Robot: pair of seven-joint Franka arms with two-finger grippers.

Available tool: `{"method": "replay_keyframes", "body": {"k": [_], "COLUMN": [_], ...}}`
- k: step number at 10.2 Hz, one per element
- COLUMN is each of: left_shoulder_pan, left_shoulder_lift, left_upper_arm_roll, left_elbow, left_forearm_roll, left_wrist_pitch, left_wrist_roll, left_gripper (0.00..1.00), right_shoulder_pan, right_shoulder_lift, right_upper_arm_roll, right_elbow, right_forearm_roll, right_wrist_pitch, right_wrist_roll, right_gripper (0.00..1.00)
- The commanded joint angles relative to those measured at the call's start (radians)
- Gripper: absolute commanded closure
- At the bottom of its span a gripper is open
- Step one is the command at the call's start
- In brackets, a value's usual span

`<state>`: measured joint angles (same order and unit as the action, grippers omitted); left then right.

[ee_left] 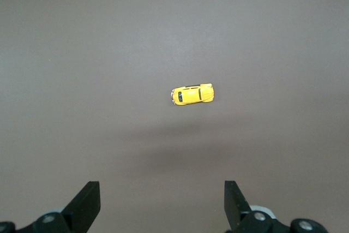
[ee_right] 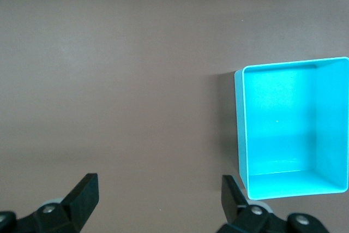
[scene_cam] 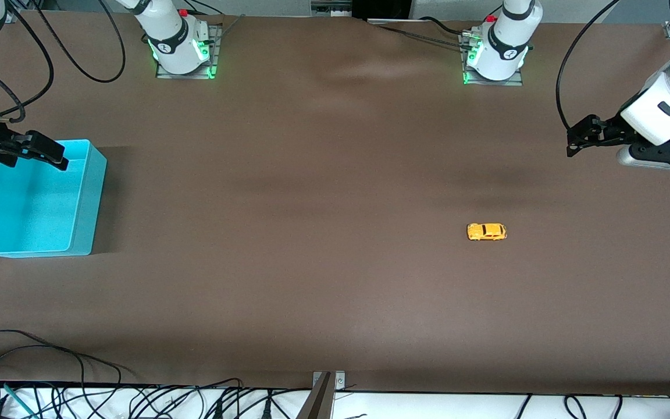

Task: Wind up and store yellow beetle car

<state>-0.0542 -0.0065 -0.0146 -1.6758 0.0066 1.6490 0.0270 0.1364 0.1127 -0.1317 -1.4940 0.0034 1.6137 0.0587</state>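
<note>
- our left gripper (scene_cam: 573, 138) hangs in the air over bare table at the left arm's end, fingers spread wide with nothing between them; in the left wrist view the two dark fingertips (ee_left: 87, 203) stand well apart and the gripper (ee_left: 162, 203) holds nothing.
- our right gripper (scene_cam: 59, 158) hangs over bare table beside the turquoise bin (scene_cam: 88, 198) at the right arm's end; its fingers are likewise spread wide and empty, as the right wrist view shows with one fingertip (ee_right: 84, 189) well apart from the other around the gripper (ee_right: 159, 192).
- the yellow beetle car (scene_cam: 487, 231) sits on its wheels on the table (scene_cam: 312, 174), in the open, toward the left arm's end and nearer to the front camera than the left arm's base (scene_cam: 495, 55); it lies lengthwise along the table.
- in the left wrist view we see the car (ee_left: 192, 94) from above, alone on the brown surface, well apart from the fingertips, with a soft shadow on the table between it and the gripper.
- neither gripper touches the car; the left gripper is well apart from it and the right gripper is far off at the bin.
- the bin is an open rectangular box with its inside bare; in the right wrist view its wall (ee_right: 240, 129) stands just beside the gripper's finger.
- the car and the bin are well apart, at the two ends of the table.
- black cables (scene_cam: 137, 398) lie along the table edge nearest the front camera.
</note>
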Motion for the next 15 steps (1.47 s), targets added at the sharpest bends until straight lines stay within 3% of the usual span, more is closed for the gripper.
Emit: {"method": "replay_keyframes", "body": {"k": [1, 15], "left_shoulder_pan": [0.037, 0.039], "left_shoulder_lift": [0.008, 0.01], "left_upper_arm_roll": [-0.037, -0.042], "left_elbow": [0.027, 0.028], "left_forearm_roll": [-0.023, -0.026], "left_wrist_pitch": [-0.02, -0.023], "left_wrist_roll": [0.017, 0.016], "left_gripper": [0.0, 0.0], "right_shoulder_pan": [0.002, -0.001], "right_shoulder_lift": [-0.008, -0.004], "right_upper_arm_roll": [-0.002, -0.002], "right_elbow": [-0.006, -0.003], "right_forearm_roll": [-0.005, -0.005], "right_wrist_pitch": [-0.008, -0.011], "right_wrist_roll": [0.01, -0.002], "right_gripper": [0.0, 0.0]}}
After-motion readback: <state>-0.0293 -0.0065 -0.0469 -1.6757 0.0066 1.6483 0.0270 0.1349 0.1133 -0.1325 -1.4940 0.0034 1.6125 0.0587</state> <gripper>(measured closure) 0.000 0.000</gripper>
